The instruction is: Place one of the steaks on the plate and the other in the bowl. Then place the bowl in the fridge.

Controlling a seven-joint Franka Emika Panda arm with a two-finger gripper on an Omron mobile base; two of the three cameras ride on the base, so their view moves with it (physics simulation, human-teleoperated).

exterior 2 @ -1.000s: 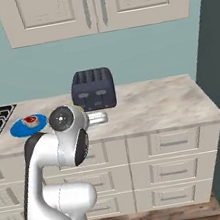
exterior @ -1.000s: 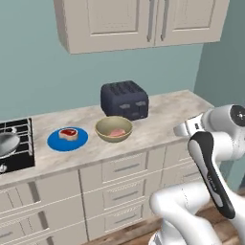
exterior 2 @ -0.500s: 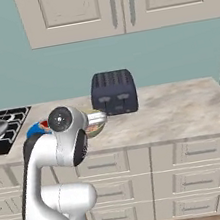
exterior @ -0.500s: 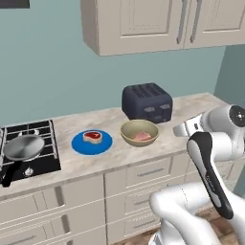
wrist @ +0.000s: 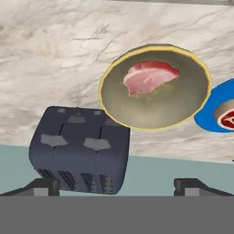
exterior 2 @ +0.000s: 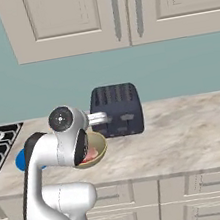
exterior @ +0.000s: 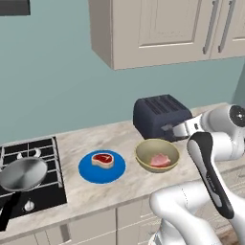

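Hand [wrist: 116, 185] open wide, empty, raised above the desk [exterior: 119, 184] in front of the toaster [exterior: 160, 115]. Just below and ahead of it sits the bowl [exterior: 157, 155] holding the pale steak [wrist: 149, 77]. Beyond the bowl, farther from the hand, the plate [exterior: 102, 166] carries the red steak [exterior: 102, 159].

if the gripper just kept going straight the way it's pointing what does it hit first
Probably the bowl holding the pale steak. The open gripper looks down at it, with the toaster just off to one side; depth is hard to judge, so the toaster could be clipped.
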